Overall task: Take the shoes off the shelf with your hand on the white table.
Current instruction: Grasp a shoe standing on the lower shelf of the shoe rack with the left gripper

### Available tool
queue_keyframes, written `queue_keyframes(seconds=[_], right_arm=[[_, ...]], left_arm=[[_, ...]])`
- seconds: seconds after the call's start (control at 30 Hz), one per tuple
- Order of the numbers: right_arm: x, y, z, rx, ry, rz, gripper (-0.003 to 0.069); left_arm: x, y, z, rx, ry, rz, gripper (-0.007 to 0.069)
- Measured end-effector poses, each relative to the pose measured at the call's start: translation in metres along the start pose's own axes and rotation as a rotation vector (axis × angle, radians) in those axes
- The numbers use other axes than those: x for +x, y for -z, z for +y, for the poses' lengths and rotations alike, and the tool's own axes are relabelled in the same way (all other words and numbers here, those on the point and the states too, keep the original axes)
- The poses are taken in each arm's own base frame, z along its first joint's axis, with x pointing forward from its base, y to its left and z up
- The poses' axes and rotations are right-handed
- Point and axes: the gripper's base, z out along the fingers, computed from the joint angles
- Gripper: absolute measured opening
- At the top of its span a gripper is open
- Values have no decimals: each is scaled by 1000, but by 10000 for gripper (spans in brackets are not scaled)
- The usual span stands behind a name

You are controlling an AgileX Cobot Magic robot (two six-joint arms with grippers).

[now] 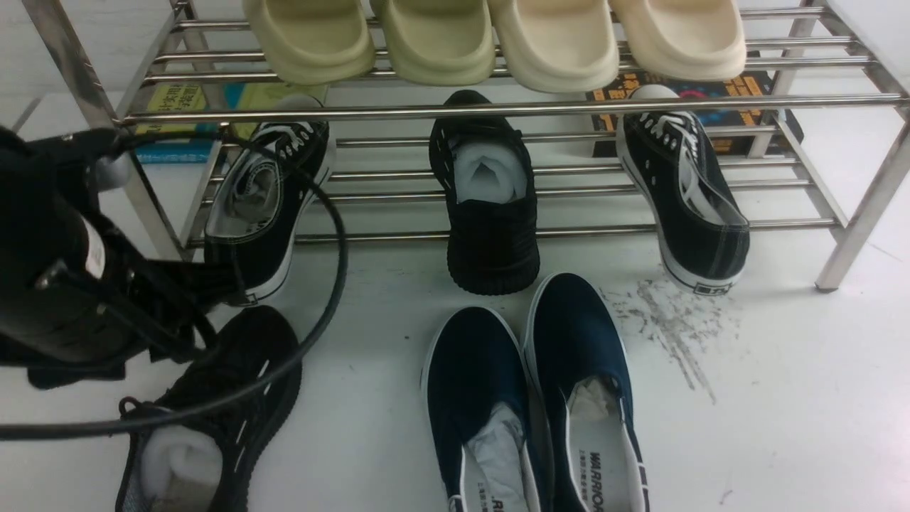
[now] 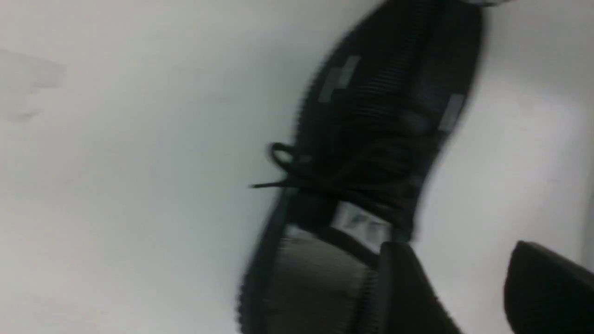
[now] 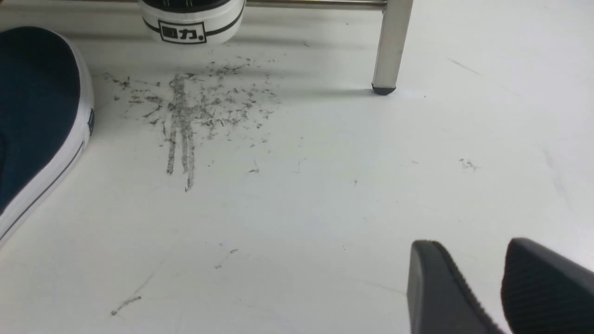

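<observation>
"WARRIOR" is printed on the insole of a navy slip-on shoe with white trim [image 1: 576,334]. A black canvas sneaker with a white sole [image 3: 218,18] bears a "回力" heel tag. One all-black knit lace-up sneaker [image 1: 227,398] lies toward the glossy white table's [image 1: 782,398] near left corner, directly beneath the black left gripper [image 2: 459,250], whose jaws stand apart and empty. Its twin [image 1: 490,213] sits mid-width on the steel-tube shelf's [image 1: 864,206] lower tier.

Scuffed white table [image 3: 325,208] (navy slip-on [image 3: 32,106] beside)

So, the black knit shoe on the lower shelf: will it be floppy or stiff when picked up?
The knit shoe is probably soft on top, but its paper stuffing should hold the shape. Its ribbed sole may catch on the shelf bars rather than slide.
</observation>
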Motion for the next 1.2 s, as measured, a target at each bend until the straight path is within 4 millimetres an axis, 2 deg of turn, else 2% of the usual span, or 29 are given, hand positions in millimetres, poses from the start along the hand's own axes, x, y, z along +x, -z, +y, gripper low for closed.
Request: queue_keyframes(seconds=[0.1, 0.23, 0.3, 0.4, 0.57, 0.6, 0.73, 0.9, 1.0, 1.03, 1.1, 1.2], right_arm=[[0, 0, 0, 0, 0, 0, 237], [0, 0, 0, 0, 0, 0, 237], [0, 0, 0, 0, 0, 0, 237], [0, 0, 0, 0, 0, 0, 237], [0, 0, 0, 0, 0, 0, 237], [0, 0, 0, 0, 0, 0, 237], [0, 0, 0, 0, 0, 0, 237], [0, 0, 0, 0, 0, 0, 237], [0, 0, 0, 0, 0, 0, 237], [0, 0, 0, 0, 0, 0, 237], [0, 0, 0, 0, 0, 0, 237], [0, 0, 0, 0, 0, 0, 237]], left_arm=[[-9, 10, -13, 70, -28, 24, 183], [-22, 1, -34, 106, -57, 83, 42], [-30, -10, -48, 115, -63, 113, 8], [-44, -28, -68, 120, -64, 135, 8], [-67, -55, -95, 119, -68, 145, 106], [-67, -55, -95, 120, -68, 144, 106], [-83, -69, -114, 156, -68, 104, 280], [-79, -77, -135, 206, -139, 49, 430], [-69, -78, -155, 247, -206, 3, 472], [-70, -78, -155, 248, -208, -4, 473], [-64, -76, -172, 296, -243, -75, 483], [-64, -77, -180, 310, -225, -138, 484]])
